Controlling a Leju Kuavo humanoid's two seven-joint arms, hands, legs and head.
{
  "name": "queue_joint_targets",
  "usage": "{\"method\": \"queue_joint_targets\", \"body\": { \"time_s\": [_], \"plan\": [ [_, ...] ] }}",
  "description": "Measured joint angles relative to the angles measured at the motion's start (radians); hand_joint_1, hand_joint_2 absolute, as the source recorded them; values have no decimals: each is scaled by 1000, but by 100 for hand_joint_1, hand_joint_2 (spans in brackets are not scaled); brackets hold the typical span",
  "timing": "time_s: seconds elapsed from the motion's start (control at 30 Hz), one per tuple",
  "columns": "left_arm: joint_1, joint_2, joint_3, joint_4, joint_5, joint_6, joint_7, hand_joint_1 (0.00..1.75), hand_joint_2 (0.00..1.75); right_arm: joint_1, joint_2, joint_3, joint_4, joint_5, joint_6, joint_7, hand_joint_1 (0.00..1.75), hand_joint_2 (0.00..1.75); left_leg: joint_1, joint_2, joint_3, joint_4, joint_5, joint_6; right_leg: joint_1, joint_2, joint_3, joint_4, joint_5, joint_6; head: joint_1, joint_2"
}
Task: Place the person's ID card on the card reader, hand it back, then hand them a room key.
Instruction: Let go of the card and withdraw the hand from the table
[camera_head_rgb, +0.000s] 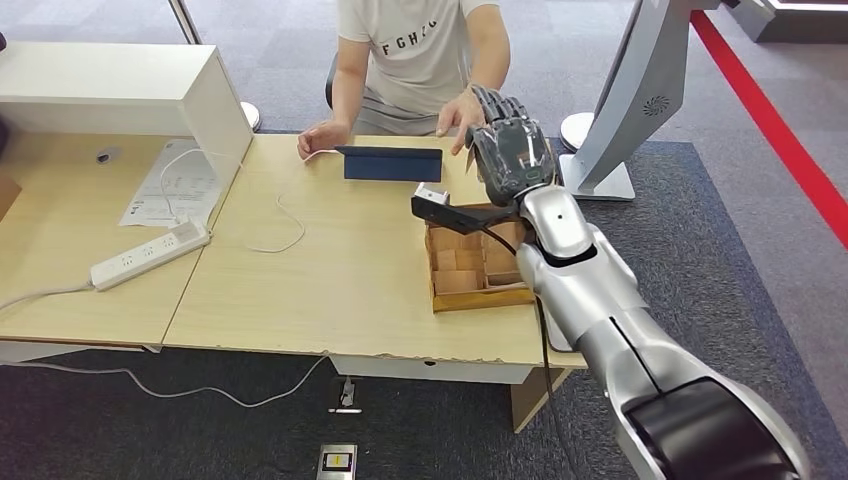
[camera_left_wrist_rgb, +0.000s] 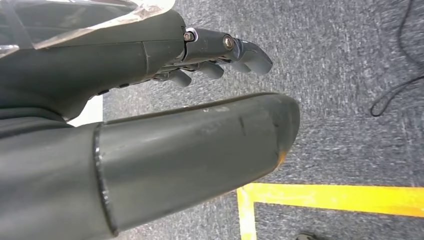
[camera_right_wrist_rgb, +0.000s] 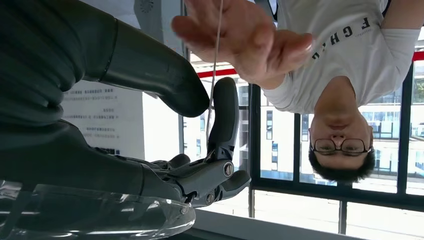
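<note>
My right hand reaches out past the table's far edge, level with the person's hand. In the right wrist view a thin white card shows edge-on, pinched between my thumb and a finger. The person's hand is open near the card's other end. The dark blue card reader stands at a slant on the table in front of the person, with nothing on it. My left hand hangs over the grey carpet, fingers loosely out, holding nothing.
A wooden compartment box sits under my right forearm. A power strip, a paper sheet and a white shelf unit are on the left. A grey stand rises on the right. The person's other hand rests by the reader.
</note>
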Motion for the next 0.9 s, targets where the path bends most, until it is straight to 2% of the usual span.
{"method": "queue_joint_targets", "body": {
  "time_s": [0.33,0.4,0.47,0.53,0.73,0.9],
  "plan": [
    [0,5,0,0,0,-6,16,0,0,-12,1,0,51,3,-6,-10,175,175,0,0,0,0,0,0,0,0,0,0,0,0,0,0],
    [0,5,0,0,-1,-8,16,0,0,-12,2,1,57,5,-12,-15,87,175,0,0,0,0,0,0,0,0,0,0,0,0,0,0],
    [0,5,0,0,-1,-9,17,0,0,-11,4,1,63,8,-22,-21,0,87,0,0,0,0,0,0,0,0,0,0,0,0,0,0],
    [0,5,0,0,-1,-9,17,0,0,-11,7,1,68,14,-35,-31,0,0,0,0,0,0,0,0,0,0,0,0,0,0,0,0],
    [1,5,0,0,-1,-11,26,0,0,-10,7,15,85,82,31,-33,0,0,0,0,0,0,0,0,0,0,0,0,0,0,0,0],
    [3,6,0,0,0,-12,39,0,0,-11,-45,24,96,61,56,-89,0,0,0,0,1,1,0,0,0,0,0,-1,0,0,0,0]
  ]
}}
